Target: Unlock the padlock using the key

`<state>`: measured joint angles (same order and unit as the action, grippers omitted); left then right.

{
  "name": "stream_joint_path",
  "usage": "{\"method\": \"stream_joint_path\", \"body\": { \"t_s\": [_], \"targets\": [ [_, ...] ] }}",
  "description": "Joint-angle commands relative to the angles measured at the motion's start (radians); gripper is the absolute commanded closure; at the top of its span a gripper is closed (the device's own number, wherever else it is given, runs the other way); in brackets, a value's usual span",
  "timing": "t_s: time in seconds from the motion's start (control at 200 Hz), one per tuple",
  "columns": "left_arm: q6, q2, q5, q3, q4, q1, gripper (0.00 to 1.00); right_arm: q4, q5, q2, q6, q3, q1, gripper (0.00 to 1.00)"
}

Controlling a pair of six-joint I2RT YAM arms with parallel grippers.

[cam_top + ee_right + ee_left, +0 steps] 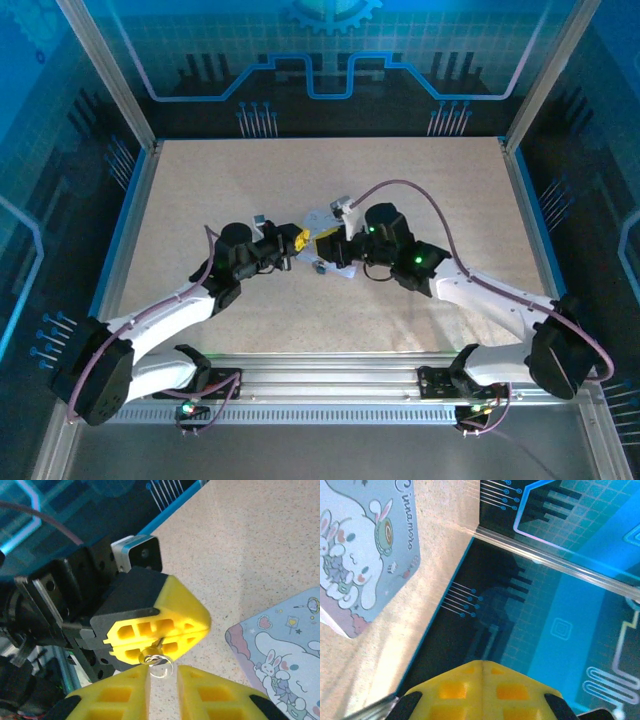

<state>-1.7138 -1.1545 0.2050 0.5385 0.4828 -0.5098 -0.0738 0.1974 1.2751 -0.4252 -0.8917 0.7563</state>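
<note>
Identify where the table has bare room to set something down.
Free: the far table strip toward the back wall, and both side margins. Crowded: the middle, where left gripper, holding the key, right gripper and tin meet.

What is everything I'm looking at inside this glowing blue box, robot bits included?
table: one, beige speckled, floor of the enclosure.
wall panels: several, blue with circuit patterns, around the table.
tin: one, pale grey-blue with a cartoon rabbit print, flat on the table at centre.
key: one, small, metallic, with a wire ring, pinched in the left gripper.
small dark object: one, on the table by the tin's near edge; too small to identify.
left gripper: one, black with yellow fingers, shut on the key.
right gripper: one, same colours, jaws open, fingertips close to the key's ring.
arms: two, white and black, reaching in from the near edge.
</note>
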Motion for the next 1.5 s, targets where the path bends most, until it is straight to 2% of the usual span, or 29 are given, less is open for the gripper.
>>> {"method": "stream_joint_path", "body": {
  "t_s": [0.0,0.135,0.245,0.415,0.575,0.81,1.496],
  "targets": [
    [0.243,0.05,-0.044,0.074,-0.11,-0.007,1.0,-0.094,0.083,-0.059,-0.06,0.051,-0.039,0.69],
    [0.452,0.071,-0.055,0.129,-0.144,-0.008,1.0,-0.189,0.178,-0.09,-0.168,0.101,-0.092,0.59],
    [0.584,0.081,-0.053,0.137,-0.108,-0.008,1.0,-0.353,0.246,-0.091,-0.29,0.147,-0.125,0.51],
    [0.685,0.093,-0.037,0.113,0.018,-0.011,1.0,-0.54,0.293,-0.064,-0.44,0.184,-0.137,0.43],
    [0.748,0.098,-0.007,0.129,0.041,-0.028,1.0,-0.639,0.318,-0.015,-0.518,0.179,-0.135,0.42],
    [0.744,0.095,-0.015,0.124,0.05,-0.036,1.0,-0.638,0.321,0.048,-0.522,0.144,-0.105,0.43],
    [0.721,0.078,-0.029,0.11,0.043,-0.038,1.0,-0.676,0.321,0.109,-0.55,0.103,-0.069,0.67]
  ]
}}
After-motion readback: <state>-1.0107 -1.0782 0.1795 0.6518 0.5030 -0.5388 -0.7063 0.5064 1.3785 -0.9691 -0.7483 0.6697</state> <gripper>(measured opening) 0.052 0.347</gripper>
